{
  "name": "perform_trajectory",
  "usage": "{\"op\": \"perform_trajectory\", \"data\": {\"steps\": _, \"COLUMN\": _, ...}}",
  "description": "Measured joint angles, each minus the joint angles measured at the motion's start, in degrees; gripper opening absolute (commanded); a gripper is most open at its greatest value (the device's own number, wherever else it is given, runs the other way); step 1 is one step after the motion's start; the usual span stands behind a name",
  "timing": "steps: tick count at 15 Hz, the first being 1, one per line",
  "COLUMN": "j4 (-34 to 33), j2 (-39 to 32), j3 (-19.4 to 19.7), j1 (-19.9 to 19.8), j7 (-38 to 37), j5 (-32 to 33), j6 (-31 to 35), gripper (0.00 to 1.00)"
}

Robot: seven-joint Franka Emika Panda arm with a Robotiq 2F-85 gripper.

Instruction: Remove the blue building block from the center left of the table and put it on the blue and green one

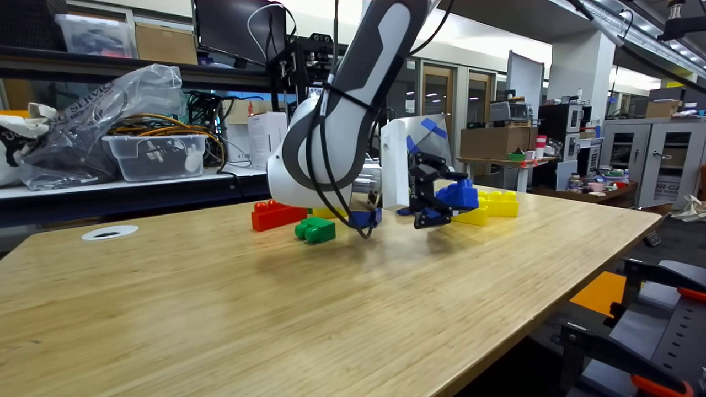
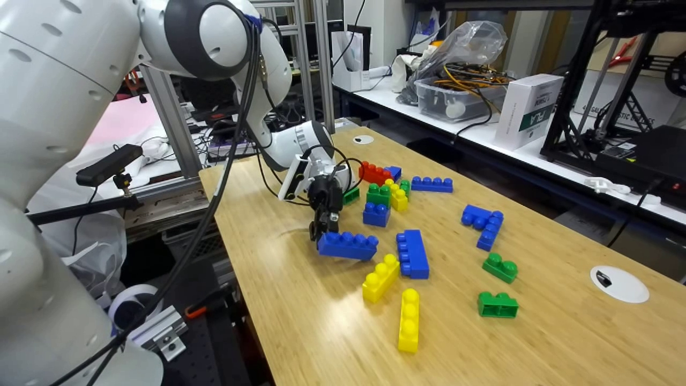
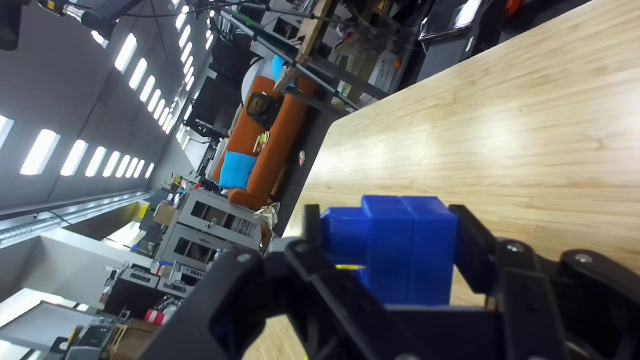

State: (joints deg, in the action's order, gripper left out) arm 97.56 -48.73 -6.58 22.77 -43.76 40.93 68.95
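I had the tool (image 3: 391,239) gripping the blue block (image 2: 351,249) by one end. In the wrist view I saw its fingers (image 3: 470,245) set on either side, one at the studs, the other at the base. In an exterior view the block stuck out to the right of the tool, studs up, held clear of the worktop (image 2: 482,354). The stack (image 2: 377,214), a green brick joined to a short blue one, stood near the tool, to its right and a little farther from that camera; the block was apart from it. The red block (image 2: 373,174) sat behind the tool. A second blue block (image 2: 412,254) lay to the tool's right, past the held one's free end, and two yellow blocks (image 2: 381,277) lay on the camera's side of the tool, also to its right. Well apart from the tool, farther right, were two green bricks (image 2: 499,268) and a pair of blue bricks (image 2: 490,233) touching in an L.
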Motion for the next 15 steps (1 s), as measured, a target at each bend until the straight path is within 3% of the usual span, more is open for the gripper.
{"op": "perform_trajectory", "data": {"steps": 15, "j4": -0.62, "j2": -1.64, "j3": 2.41, "j1": -2.57, "j7": 3.68, "j5": -0.04, "j6": -0.17, "gripper": 0.38}}
